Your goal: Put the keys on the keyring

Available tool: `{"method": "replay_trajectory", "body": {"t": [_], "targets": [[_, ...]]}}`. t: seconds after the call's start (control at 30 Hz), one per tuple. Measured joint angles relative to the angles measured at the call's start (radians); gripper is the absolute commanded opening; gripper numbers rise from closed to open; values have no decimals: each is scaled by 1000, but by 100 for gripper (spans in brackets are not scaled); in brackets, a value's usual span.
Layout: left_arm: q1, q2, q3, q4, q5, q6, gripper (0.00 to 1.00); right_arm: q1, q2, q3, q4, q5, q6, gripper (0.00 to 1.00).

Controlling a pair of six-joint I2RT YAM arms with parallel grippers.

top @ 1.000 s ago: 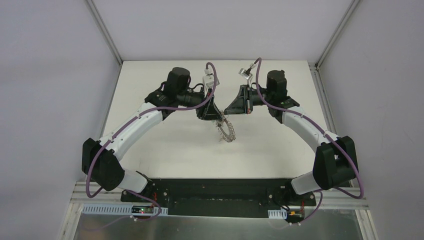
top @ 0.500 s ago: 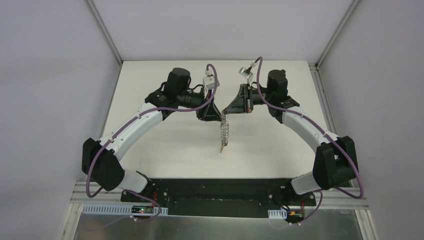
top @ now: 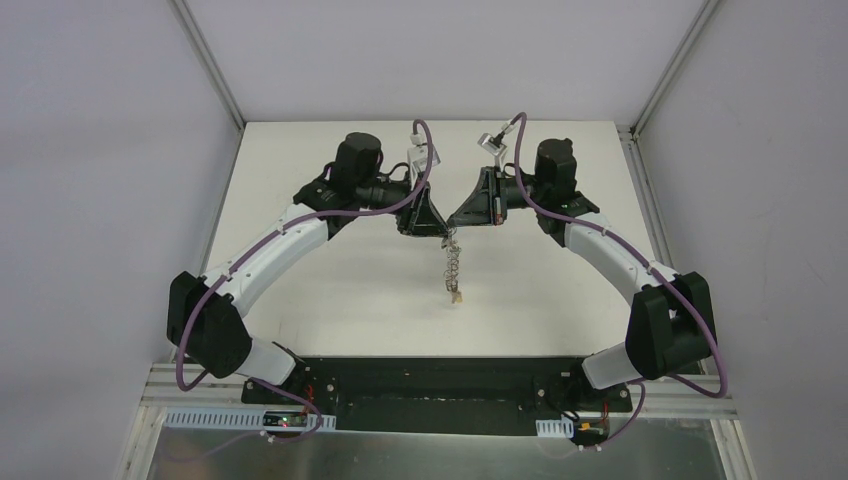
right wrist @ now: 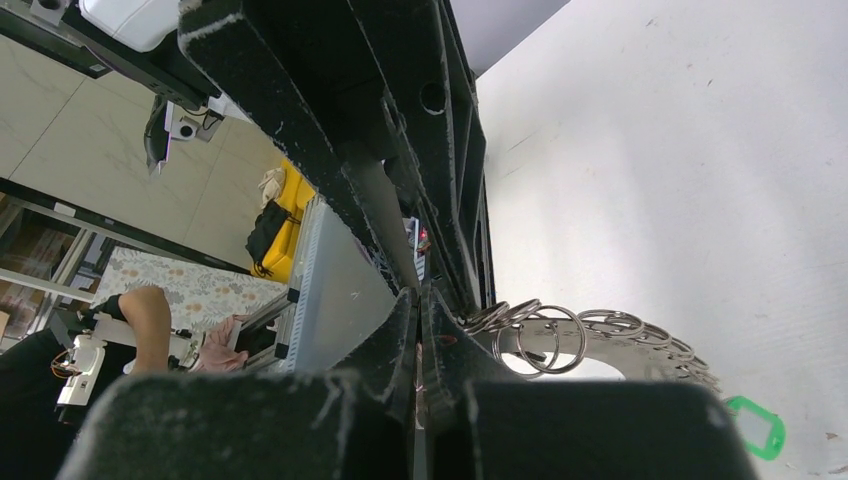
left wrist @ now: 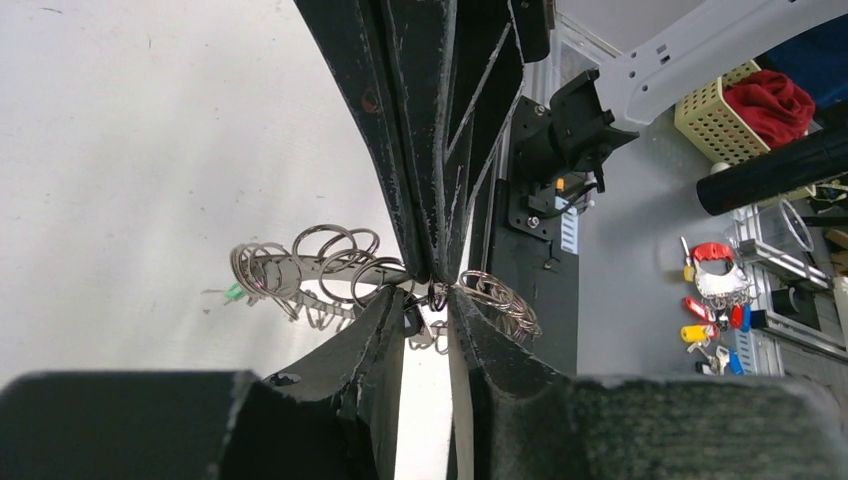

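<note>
Both grippers meet tip to tip above the middle of the white table (top: 330, 290). My right gripper (top: 452, 225) (right wrist: 418, 300) is shut, and the keyring (top: 452, 262) (right wrist: 610, 335) comes out right beside its tips and hangs down from there. My left gripper (top: 440, 230) (left wrist: 430, 300) stands narrowly open around that spot, with a small black piece (left wrist: 414, 320) and a wire ring in the gap. A yellow-orange key (top: 456, 296) dangles at the keyring's lower end. A green key (left wrist: 233, 292) (right wrist: 757, 428) shows at the loop's far end.
The black base plate (top: 430, 385) runs along the table's near edge. Grey walls with metal rails close the left, right and back. Off the table lie coloured key tags (left wrist: 715, 300) and a yellow basket (left wrist: 735, 110).
The keyring has turned from a broad loop to hanging edge-on beneath the tips, with the yellow-orange key swinging low. The left jaws have narrowed slightly. Both arms stay close together.
</note>
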Motion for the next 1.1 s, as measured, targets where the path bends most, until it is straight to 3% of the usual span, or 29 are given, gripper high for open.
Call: {"method": "replay_trajectory", "body": {"t": [0.3,0.57,1.1], "targets": [[0,7,0,45,15,-63,0,-2,0,0,7,-5,1,0],[1,22,0,64,25,-102,0,-9,0,-2,6,-7,0,0],[-26,130,318,-482,-105,114,0,11,-19,18,-159,6,-215,4]]}}
